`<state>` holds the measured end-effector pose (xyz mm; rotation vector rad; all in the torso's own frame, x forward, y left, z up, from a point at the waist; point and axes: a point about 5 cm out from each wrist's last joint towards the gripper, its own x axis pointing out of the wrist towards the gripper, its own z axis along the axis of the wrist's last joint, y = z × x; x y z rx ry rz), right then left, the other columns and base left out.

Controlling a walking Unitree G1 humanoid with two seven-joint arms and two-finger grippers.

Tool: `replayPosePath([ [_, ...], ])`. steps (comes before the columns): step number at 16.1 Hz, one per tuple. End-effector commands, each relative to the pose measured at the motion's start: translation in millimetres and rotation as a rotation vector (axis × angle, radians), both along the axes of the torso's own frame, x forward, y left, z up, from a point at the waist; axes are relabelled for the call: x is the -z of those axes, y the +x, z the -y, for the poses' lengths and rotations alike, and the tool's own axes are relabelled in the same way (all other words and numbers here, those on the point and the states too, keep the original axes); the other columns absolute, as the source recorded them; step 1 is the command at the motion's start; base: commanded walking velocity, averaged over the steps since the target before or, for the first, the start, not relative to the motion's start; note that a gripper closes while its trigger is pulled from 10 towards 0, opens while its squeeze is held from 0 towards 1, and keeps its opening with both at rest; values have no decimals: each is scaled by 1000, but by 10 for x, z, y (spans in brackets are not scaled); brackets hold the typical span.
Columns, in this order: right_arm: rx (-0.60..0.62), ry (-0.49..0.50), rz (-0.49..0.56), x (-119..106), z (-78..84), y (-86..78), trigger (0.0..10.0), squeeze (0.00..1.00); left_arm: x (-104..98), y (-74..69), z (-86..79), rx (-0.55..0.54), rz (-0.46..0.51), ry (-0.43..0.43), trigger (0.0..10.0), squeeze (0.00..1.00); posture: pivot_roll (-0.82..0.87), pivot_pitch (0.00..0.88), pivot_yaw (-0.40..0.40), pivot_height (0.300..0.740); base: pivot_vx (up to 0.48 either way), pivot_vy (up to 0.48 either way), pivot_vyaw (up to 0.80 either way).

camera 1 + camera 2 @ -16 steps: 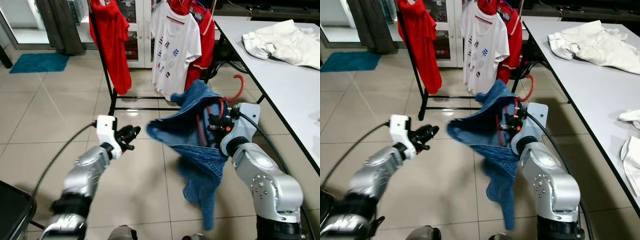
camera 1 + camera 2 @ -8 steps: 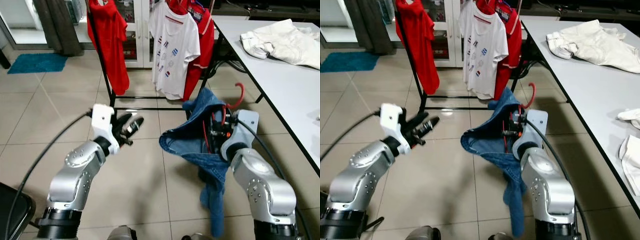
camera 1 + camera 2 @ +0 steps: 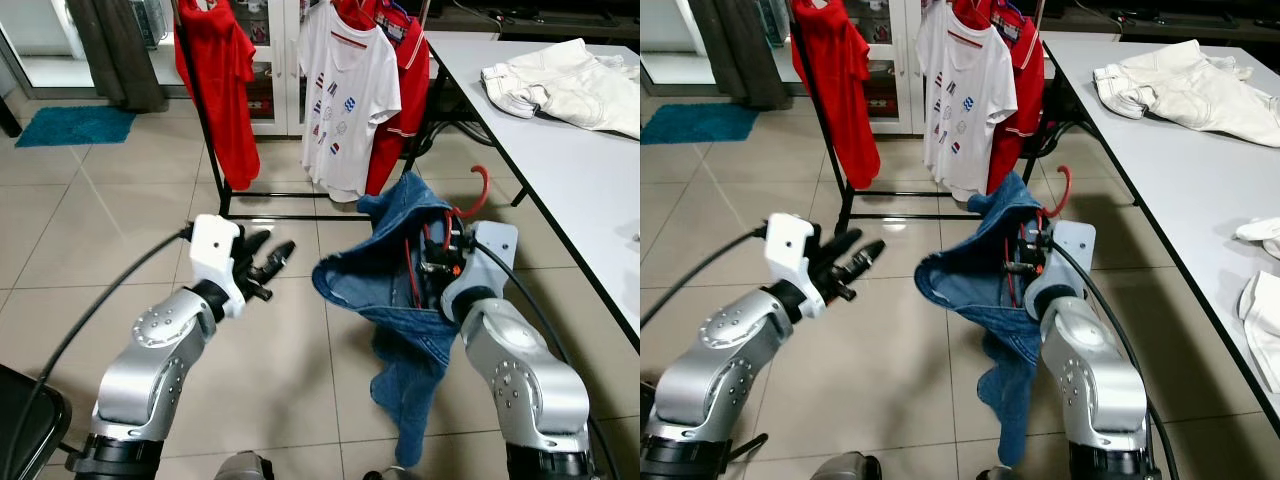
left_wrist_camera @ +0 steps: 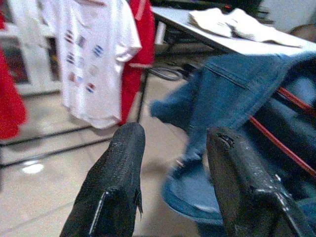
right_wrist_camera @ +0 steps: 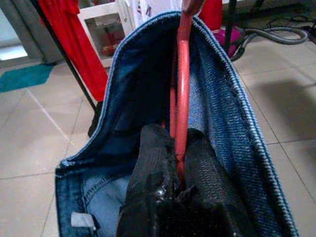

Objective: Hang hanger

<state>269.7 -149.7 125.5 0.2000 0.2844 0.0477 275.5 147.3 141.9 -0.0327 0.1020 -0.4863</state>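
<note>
Here the right gripper [image 5: 178, 163] pinches the red hanger [image 5: 182, 94], which carries blue jeans [image 3: 400, 300] and stands roughly upright with its hook [image 3: 478, 186] on top. The clothes rack [image 3: 200, 110] stands ahead and to the left, holding a white T-shirt [image 3: 350, 90] and red garments. The left gripper [image 3: 262, 266] hovers wide apart, empty, beside the jeans.

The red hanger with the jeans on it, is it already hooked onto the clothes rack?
No: the red hanger with the jeans is clamped in the right gripper, short of the clothes rack.
</note>
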Motion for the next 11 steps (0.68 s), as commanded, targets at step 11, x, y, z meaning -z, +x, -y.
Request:
replayPosePath([
  [11, -5, -2, 81, 3, 17, -90, 10000, 0, 2, -46, -3, -139, 12, 67, 10000, 0, 28, 67, -28, 740, 220, 0, 0],
])
